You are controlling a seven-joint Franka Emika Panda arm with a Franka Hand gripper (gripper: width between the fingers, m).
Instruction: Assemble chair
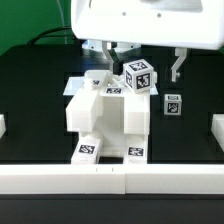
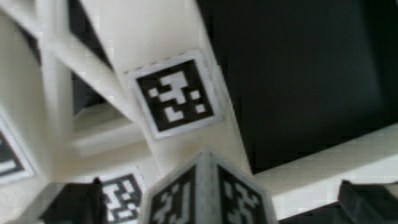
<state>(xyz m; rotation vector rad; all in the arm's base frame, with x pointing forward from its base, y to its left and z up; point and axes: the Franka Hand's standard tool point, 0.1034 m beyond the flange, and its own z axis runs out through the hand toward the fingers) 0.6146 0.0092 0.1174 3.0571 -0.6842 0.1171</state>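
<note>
- At centre-left on the surface point(image 1: 35, 100), the chair point(image 1: 105, 118) is standing part-built.
- Right of centre in the exterior view, the gripper point(image 1: 140, 60) is hanging spread, pinching nothing, over a tagged cube point(image 1: 138, 76).
- Further right, a small tagged piece point(image 1: 173, 103) is lying apart, seemingly awaiting fitting.

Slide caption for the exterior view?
Open glossy white robot hand hovers above the matte white blocky plastic chair on the black table.

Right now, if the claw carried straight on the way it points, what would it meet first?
Probably the tagged cube: in the wrist view it fills the line ahead of the open claw, which hangs over the chair assembly. How far off it is, the pictures don't settle.
</note>
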